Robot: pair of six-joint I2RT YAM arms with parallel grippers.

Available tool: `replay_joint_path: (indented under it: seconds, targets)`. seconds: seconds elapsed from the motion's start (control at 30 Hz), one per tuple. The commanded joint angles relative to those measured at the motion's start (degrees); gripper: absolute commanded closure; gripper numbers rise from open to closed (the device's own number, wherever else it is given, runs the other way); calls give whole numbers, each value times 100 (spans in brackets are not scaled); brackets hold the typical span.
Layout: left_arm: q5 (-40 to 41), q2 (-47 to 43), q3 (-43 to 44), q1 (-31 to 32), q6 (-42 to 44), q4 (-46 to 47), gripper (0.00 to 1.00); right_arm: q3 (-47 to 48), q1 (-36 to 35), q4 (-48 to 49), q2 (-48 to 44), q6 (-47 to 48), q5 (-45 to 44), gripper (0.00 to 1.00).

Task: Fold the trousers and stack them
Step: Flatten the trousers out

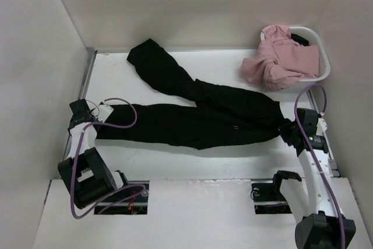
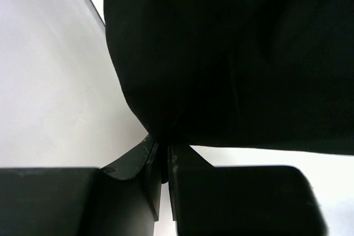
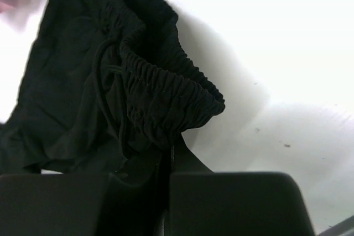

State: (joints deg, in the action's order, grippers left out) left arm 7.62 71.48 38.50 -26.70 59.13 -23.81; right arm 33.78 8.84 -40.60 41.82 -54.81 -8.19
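Note:
Black trousers [image 1: 198, 115] lie spread across the white table, one leg running left, the other angled to the far left corner. My left gripper [image 1: 100, 118] is shut on the hem of the left-running leg [image 2: 210, 70]; its jaws pinch the cloth edge [image 2: 164, 146]. My right gripper [image 1: 287, 127] is shut on the gathered elastic waistband [image 3: 166, 92] at the right end, with a drawstring showing. The left wrist view is about half filled by black cloth.
A white basket [image 1: 322, 56] at the far right corner holds pink garments [image 1: 280, 59] spilling over its rim. White walls enclose the table on left, back and right. Purple cables loop along both arms.

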Motion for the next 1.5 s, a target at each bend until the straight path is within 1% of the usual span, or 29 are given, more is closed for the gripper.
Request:
replay_joint_path:
  seconds: [0.0,0.1,0.27,0.37,0.4,0.43,0.47,0.5,0.53,0.57,0.6,0.63,0.67,0.73,0.77,0.9,1.0,1.07,1.13,1.23,1.33,1.37,1.47]
  targets:
    - [38,-231,350,-68,177,299,96,383,236,17,115,417,9,100]
    - [-32,-389,430,-217,317,-34,96,393,315,-298,-182,506,71,100]
    - [-173,-618,27,-402,634,-422,95,278,412,-843,-956,243,133,100]
    - [-182,-741,-106,-428,705,-545,93,217,535,-1116,-1036,137,299,97]
    - [-182,-767,-115,-428,705,-580,92,173,579,-1178,-1088,137,343,93]
    - [-182,-794,-132,-428,713,-624,89,155,606,-1231,-1167,85,344,84]
    - [-164,-811,-141,-437,731,-685,84,155,632,-1309,-1272,15,300,78]
    - [-155,-837,-141,-455,775,-764,78,173,676,-1415,-1378,-73,274,73]
    - [-155,-855,-115,-481,827,-948,69,199,772,-1520,-1448,-118,239,64]
    - [-164,-873,-80,-499,863,-1063,63,243,895,-1608,-1501,-109,195,62]
    - [-190,-882,-1,-542,880,-1238,54,295,1018,-1687,-1545,-57,168,60]
    - [-234,-890,95,-578,898,-1396,45,365,1132,-1749,-1580,39,133,56]
    - [-260,-882,227,-630,933,-1511,40,444,1203,-1802,-1607,92,89,47]
    - [-331,-821,525,-753,968,-1635,37,637,1160,-1942,-1616,76,-68,39]
    - [-366,-777,710,-797,986,-1661,36,717,1151,-1995,-1607,58,-113,37]
    - [-655,-365,1562,-868,776,-1592,33,1200,1212,-2058,-1633,101,-385,36]
    - [-910,398,2037,-719,215,-1565,33,1237,1081,-1638,-1458,216,-430,35]
    - [-1043,1057,2222,-596,-259,-1399,34,1018,801,-1163,-1257,216,-124,35]
    - [-964,1673,2372,-403,-752,-1188,38,798,467,-767,-897,181,80,38]
    - [-999,2167,2364,-192,-1184,-951,39,438,-201,-292,-457,-82,-16,45]
    - [-781,2492,2119,-7,-1246,-460,39,60,-676,-71,-150,-547,-261,44]
    - [-640,2589,2092,11,-1264,-275,39,-28,-712,-62,-61,-636,-315,44]
    - [167,3002,2161,11,-1360,524,39,-310,-687,-27,264,-681,-525,44]
